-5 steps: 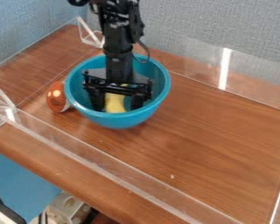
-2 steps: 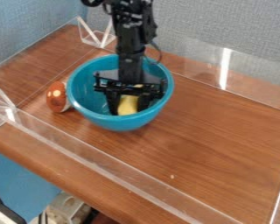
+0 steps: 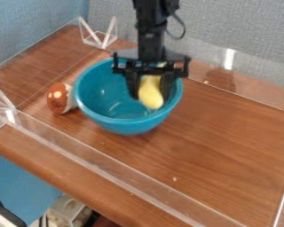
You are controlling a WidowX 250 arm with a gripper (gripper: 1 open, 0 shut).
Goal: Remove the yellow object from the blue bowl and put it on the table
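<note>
The yellow object (image 3: 151, 91), a small curved banana, hangs in the right part of the blue bowl's opening. My gripper (image 3: 151, 78) points straight down and is shut on the banana's upper part. The bowl is a large glossy teal one sitting on the reddish-brown table (image 3: 216, 151), left of centre. Its inside shows nothing else. The banana's lower end dangles just over the bowl's right inner wall.
A round red-brown and cream object (image 3: 60, 97) lies on the table just left of the bowl. Low clear acrylic walls (image 3: 132, 199) edge the tabletop. Bare wood stretches to the right and front of the bowl.
The gripper closed on the banana inside the bowl, then lifted it up and to the right, still within the bowl's opening.
</note>
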